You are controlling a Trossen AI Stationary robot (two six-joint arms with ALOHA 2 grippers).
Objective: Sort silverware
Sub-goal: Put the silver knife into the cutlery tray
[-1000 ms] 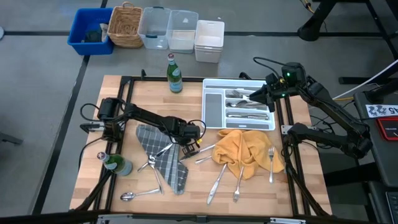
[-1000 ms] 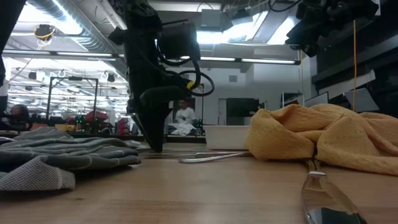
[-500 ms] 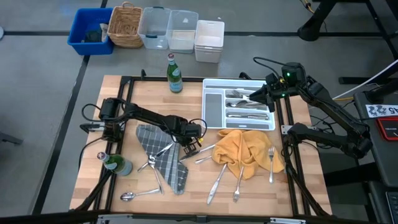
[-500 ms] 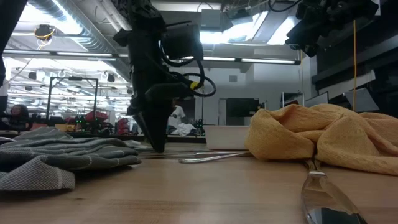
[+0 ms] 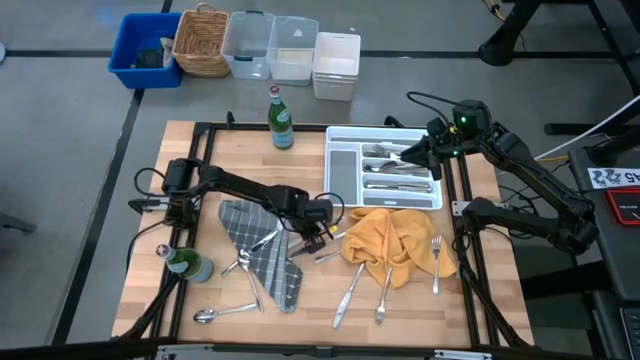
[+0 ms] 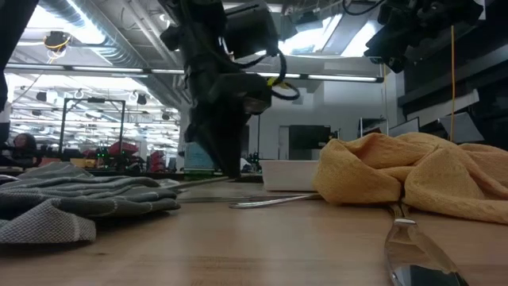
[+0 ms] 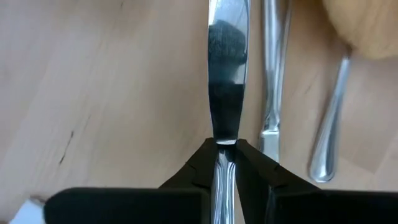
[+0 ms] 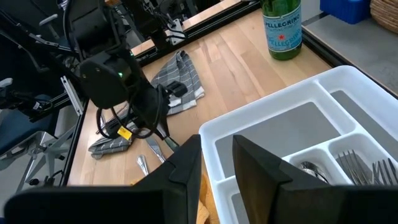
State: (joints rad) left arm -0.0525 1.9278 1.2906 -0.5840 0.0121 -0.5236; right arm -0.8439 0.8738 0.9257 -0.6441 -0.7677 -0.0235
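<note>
my left hand (image 7: 222,163) clenched on a knife (image 7: 225,81), over the tabletop (image 5: 310,300) | my right hand (image 8: 216,157) parted above the white tray (image 8: 273,118), grasping nothing

Knife (image 7: 224,93) handle hidden between end-effector fingers (image 7: 255,171)

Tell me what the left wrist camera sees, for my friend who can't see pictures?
The left gripper is shut on a shiny knife, whose blade points away from the camera, above the wooden table. Beside it lie two more pieces of silverware, with an edge of yellow cloth in the corner.
</note>
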